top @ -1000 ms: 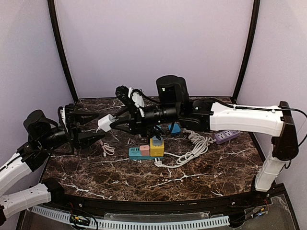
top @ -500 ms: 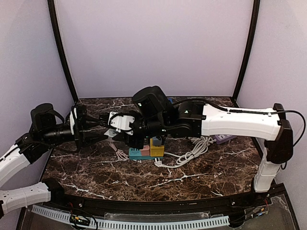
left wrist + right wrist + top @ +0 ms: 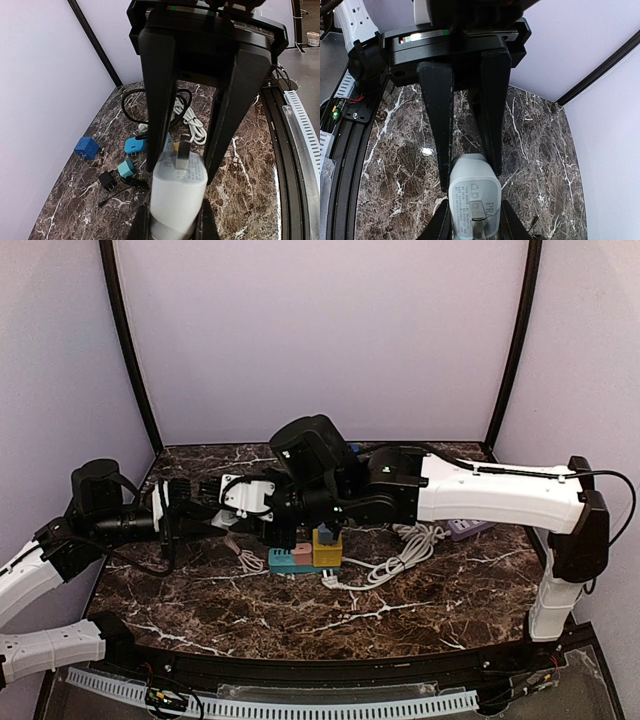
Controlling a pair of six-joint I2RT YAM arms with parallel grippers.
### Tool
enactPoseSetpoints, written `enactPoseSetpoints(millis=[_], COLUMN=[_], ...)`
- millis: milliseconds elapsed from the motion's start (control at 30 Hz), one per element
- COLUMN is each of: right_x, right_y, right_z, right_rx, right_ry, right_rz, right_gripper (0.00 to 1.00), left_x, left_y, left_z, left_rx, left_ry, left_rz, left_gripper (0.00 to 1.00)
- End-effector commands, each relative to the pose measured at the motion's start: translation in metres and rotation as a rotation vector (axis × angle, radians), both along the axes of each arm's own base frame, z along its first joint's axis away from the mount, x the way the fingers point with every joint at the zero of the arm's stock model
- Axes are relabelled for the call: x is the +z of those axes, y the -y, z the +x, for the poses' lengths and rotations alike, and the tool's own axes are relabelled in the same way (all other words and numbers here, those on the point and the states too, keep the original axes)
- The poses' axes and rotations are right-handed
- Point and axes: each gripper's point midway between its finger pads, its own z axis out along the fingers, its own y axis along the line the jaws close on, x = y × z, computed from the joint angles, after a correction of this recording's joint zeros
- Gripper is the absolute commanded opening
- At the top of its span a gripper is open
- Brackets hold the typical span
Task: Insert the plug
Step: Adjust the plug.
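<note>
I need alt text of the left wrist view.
A white plug is gripped by the left hand at the bottom and the right hand from the top. Adapters and cables lie on the marble table behind.

Soft, even light all round, barely any shadows on the marble table [image 3: 400, 620]. Wrist cams are rougher: the white plug [image 3: 178, 200] sitting in the left claw [image 3: 172, 222] is blurry and slightly blown out, and there's a small glare spot on the marble ahead-left of the right claw [image 3: 472, 222]
</note>
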Motion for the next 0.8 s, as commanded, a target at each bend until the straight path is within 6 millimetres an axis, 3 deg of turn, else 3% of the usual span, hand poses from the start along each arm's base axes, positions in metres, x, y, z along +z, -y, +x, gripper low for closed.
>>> enactPoseSetpoints(millis=[0, 233, 333, 400, 433, 533, 567, 667, 767], right_x=[0.019, 0.025, 0.038, 0.05, 0.059, 0.091, 0.092, 0.114, 0.116], right_y=[-0.01, -0.009, -0.004, 0.005, 0.01, 0.026, 0.031, 0.043, 0.038], right_z=[-0.008, -0.006, 0.001, 0.008, 0.01, 0.006, -0.003, -0.01, -0.011], right_rx=[0.045, 0.027, -0.018, -0.054, -0.061, 0.002, 0.06, 0.146, 0.172], right_ry=[0.014, 0.01, 0.007, -0.008, -0.022, -0.13, -0.187, -0.308, -0.379], right_rz=[0.064, 0.101, 0.175, 0.243, 0.289, 0.486, 0.537, 0.711, 0.773], right_gripper=[0.0, 0.03, 0.61, 0.84, 0.89, 0.93, 0.93, 0.8, 0.67], left_x=[-0.007, 0.006, 0.027, 0.047, 0.055, 0.091, 0.1, 0.11, 0.115], left_y=[0.002, 0.002, 0.004, 0.004, 0.004, 0.004, 0.005, 0.007, 0.008], left_z=[-0.008, -0.001, 0.002, 0.002, 0.002, -0.002, -0.006, -0.013, -0.018], left_rx=[-0.04, 0.015, 0.035, 0.036, 0.035, -0.004, -0.035, -0.083, -0.117], left_ry=[-0.01, -0.056, -0.097, -0.105, -0.112, -0.168, -0.169, -0.223, -0.217], left_rz=[0.013, -0.08, -0.189, -0.276, -0.306, -0.452, -0.477, -0.511, -0.519], left_gripper=[0.01, 0.01, 0.01, 0.01, 0.01, 0.01, 0.01, 0.01, 0.01])
